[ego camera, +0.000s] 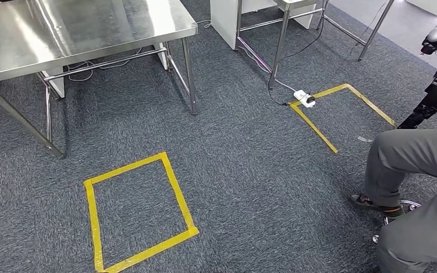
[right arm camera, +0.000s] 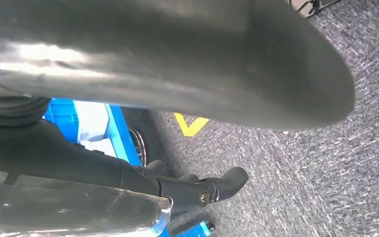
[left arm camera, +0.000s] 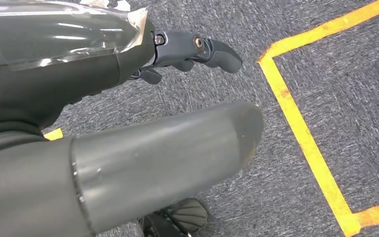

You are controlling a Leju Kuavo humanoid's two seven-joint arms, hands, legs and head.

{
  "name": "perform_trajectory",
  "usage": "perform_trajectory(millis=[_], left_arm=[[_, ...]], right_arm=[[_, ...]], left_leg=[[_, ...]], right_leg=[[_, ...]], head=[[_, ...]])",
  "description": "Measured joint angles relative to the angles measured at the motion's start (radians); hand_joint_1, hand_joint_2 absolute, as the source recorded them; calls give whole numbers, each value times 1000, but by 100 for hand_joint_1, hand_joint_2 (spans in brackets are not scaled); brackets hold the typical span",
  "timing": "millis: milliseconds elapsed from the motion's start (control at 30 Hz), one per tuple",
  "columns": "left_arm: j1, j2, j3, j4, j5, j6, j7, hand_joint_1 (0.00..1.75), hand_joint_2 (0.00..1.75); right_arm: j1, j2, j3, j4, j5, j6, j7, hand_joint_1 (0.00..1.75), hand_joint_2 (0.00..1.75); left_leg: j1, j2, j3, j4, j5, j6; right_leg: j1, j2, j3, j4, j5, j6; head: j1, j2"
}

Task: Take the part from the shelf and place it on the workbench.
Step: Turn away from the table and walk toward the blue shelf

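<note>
The steel workbench stands at the far left of the head view, its top bare where I can see it. My left hand hangs over the grey carpet, thick thumb and dark fingers apart with nothing between them. My right hand hangs the same way, its fingers held out and holding nothing.
A yellow tape square marks the carpet ahead, and a second tape outline lies further right beside a white power strip. A person in grey trousers sits at the right. Another table's legs stand behind. A blue cart is near my right hand.
</note>
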Motion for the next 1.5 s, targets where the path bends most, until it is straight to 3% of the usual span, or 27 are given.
perform_trajectory(millis=[67,133,233,333,400,433,500,567,633,700,867,1067,1167,1233,1300,1367,1400,1433,1500], left_arm=[[-1,1,0,0,0,0,-1,0,0],[-1,1,0,0,-1,0,-2,0,0],[-2,0,1,0,0,0,-3,0,0],[-2,1,1,0,0,0,-4,0,0],[-2,1,1,0,-1,0,-6,0,0],[-2,0,1,0,-2,0,-7,0,0],[-2,-1,1,0,-2,0,-8,0,0],[-2,-2,1,0,-2,0,-8,0,0],[-2,-1,1,0,-3,0,-9,0,0],[-2,-1,1,0,-3,1,-9,0,0],[-2,-2,1,0,-3,1,-9,0,0],[-2,-1,1,0,-3,3,-9,0,0],[-2,0,1,0,-2,5,-10,0,0],[-2,-2,1,0,-1,7,-13,0,0],[-2,-4,1,0,-1,10,-16,0,0],[-2,-4,1,0,-2,12,-19,0,0],[-1,-5,1,0,-2,13,-20,0,0],[-1,-6,2,0,-4,14,-22,0,0],[-1,-6,2,0,-8,20,-27,0,0]], right_arm=[[-2,1,0,0,0,0,0,0,0],[-4,1,0,0,1,0,-1,0,0],[-4,0,0,0,1,0,-2,0,0],[-4,0,0,0,1,0,-2,0,0],[-2,0,0,0,0,0,-3,0,0],[0,-1,0,0,0,0,-3,0,0],[0,-2,0,0,-1,0,-3,0,0],[-2,-3,0,0,-1,0,-3,0,0],[-3,-1,0,0,-1,0,-3,0,0],[-2,-1,0,0,-1,0,-3,0,0],[-1,-2,0,0,-3,0,-3,0,0],[-1,-1,0,0,-5,0,-8,0,0],[-2,1,0,0,-5,-2,-10,0,0],[-2,0,0,0,-4,-3,-10,0,0],[-2,0,0,0,-4,-4,-10,0,0],[0,0,0,0,-4,-4,-10,0,0],[2,-1,0,0,-4,-4,-10,0,0],[2,-1,0,0,-4,-4,-10,0,0],[0,-1,0,0,-4,-4,-10,0,0]], left_leg=[[-2,-3,59,-112,34,5],[-9,-5,65,-136,37,14],[-13,-3,59,-149,56,40],[-14,1,45,-157,71,58],[-17,3,34,-156,78,61],[-18,3,30,-156,82,59],[-19,2,25,-154,88,55],[-23,3,23,-150,89,48],[-27,3,22,-147,84,49],[-25,3,21,-147,85,49],[-16,3,21,-150,97,33],[-14,3,19,-149,97,32],[-14,4,25,-165,103,43],[-9,10,40,-198,119,55],[-6,19,43,-213,128,60],[-4,30,38,-212,129,56],[-2,36,37,-211,129,52],[2,42,36,-207,128,45],[11,58,30,-187,118,23]], right_leg=[[6,1,-5,5,1,7],[12,1,-13,5,6,22],[10,1,-30,23,-4,39],[6,1,-104,183,-92,30],[4,1,-139,277,-127,34],[4,1,-130,271,-121,41],[4,1,-51,145,-77,55],[8,0,18,18,-41,52],[10,1,31,-17,-31,41],[11,1,32,-19,-27,35],[21,1,28,-18,-21,24],[21,1,27,-19,-21,24],[16,1,31,-27,-17,32],[18,1,12,11,-41,31],[13,2,-51,129,-98,25],[2,2,-113,245,-136,35],[-6,1,-122,260,-134,46],[-14,-1,-108,230,-114,62],[-29,-32,-44,99,-56,95]], head=[[0,0],[1,0],[2,0],[6,0],[8,0],[9,0],[10,0],[10,0],[8,0],[7,0],[7,0],[7,0],[7,0],[8,0],[11,0],[12,0],[12,0],[12,0],[13,0]])
